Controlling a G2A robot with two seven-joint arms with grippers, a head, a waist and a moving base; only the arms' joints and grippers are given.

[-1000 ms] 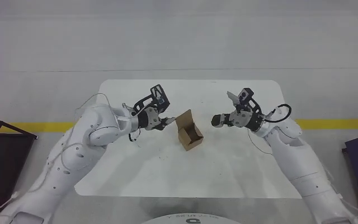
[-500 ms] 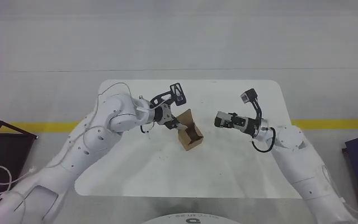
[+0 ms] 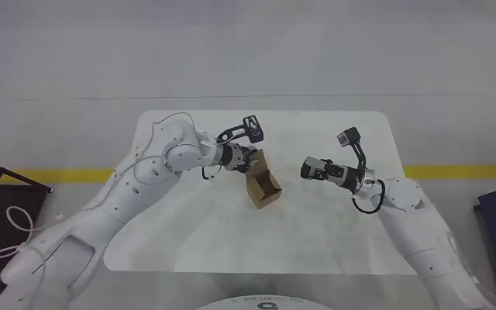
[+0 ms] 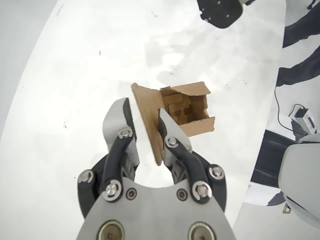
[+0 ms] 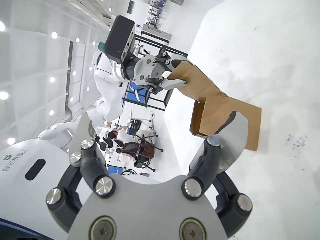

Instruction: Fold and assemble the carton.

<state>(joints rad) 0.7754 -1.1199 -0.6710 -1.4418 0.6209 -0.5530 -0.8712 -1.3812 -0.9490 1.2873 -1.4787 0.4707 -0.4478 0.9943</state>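
The small brown cardboard carton point(image 3: 264, 187) stands on the white rounded table point(image 3: 333, 232), near the table's middle, with its open side up. One flap point(image 4: 147, 116) rises from the carton's far left edge. My left gripper point(image 3: 246, 160) is behind and to the left of the carton, with that flap between its fingers. The finger point(image 4: 172, 131) on the carton's side touches the flap, and the other finger stands just apart from the flap's outer face. My right gripper point(image 3: 308, 168) is to the right of the carton and apart from it, its spread fingers pointing towards it. The carton lies between the two grippers.
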